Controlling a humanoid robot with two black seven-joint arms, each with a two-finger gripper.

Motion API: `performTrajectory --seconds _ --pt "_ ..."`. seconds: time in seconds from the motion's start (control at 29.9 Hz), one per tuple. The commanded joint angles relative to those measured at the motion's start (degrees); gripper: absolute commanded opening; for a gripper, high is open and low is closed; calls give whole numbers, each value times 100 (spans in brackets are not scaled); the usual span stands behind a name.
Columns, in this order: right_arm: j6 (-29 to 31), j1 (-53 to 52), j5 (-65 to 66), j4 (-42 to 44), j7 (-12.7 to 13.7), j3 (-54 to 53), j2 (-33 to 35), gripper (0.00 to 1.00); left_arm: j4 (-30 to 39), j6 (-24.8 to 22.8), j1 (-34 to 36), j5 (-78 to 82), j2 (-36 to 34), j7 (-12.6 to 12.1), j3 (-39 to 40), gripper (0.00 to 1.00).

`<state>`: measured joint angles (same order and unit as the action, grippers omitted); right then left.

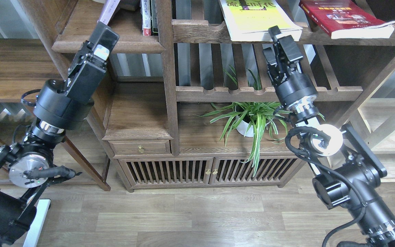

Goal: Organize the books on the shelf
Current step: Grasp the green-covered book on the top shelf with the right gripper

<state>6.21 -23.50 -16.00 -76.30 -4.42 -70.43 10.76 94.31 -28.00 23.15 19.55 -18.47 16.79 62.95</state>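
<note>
So the bookcase (166, 68) fills most of the head view. The lavender book (107, 11) leans tilted on the solid shelf (81, 44) at upper left, and only its lower part is in frame. Just right of it a narrow red-and-white book and a dark one stand upright against the post.

The yellow-green book (257, 19) lies flat on the upper slatted rack (201, 32), its white page edge hanging a bit over the front rail. The dark red book (345, 17) lies flat further right on the same level, well apart from the yellow-green one.

The left gripper (103, 29) is up in front of the solid shelf's front edge, right below the lavender book. It's seen end-on and dark, so I honestly can't tell whether it touches the shelf, but the jaws are wide apart.

The right gripper (273, 40) points up at the underside of the yellow-green book's near corner. Its fingers look spread a little with nothing between them, the tips just under the page edge, though I can't say if they touch it.

A potted spider plant (252, 118) sits on the lower board between the arms, behind the right arm's wrist. Wood floor (197, 219) below.
</note>
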Motion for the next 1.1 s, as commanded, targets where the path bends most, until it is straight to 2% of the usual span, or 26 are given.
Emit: performTrajectory --seconds 0.0,0.27,0.57,0.74,0.87,1.07 --pt "-260 -172 0 1 -6 11 -4 86 -9 0 -39 -4 -34 17 16 99" --pt "-1262 -375 0 10 -15 -103 -179 86 -35 0 -39 -100 -25 0 16 99" --pt "-2071 -866 -9 10 -32 -269 -548 86 -62 0 -56 -197 -122 0 33 99" --pt "-2151 -884 -9 10 -50 -349 -601 82 -62 0 -127 -206 -122 17 33 99" --pt "-2090 -884 -9 10 -67 -463 -619 69 -70 0 -171 -206 -122 17 42 99" --pt "-2089 -832 -9 18 -76 -472 -584 67 -70 0 -197 -206 -122 17 42 99"
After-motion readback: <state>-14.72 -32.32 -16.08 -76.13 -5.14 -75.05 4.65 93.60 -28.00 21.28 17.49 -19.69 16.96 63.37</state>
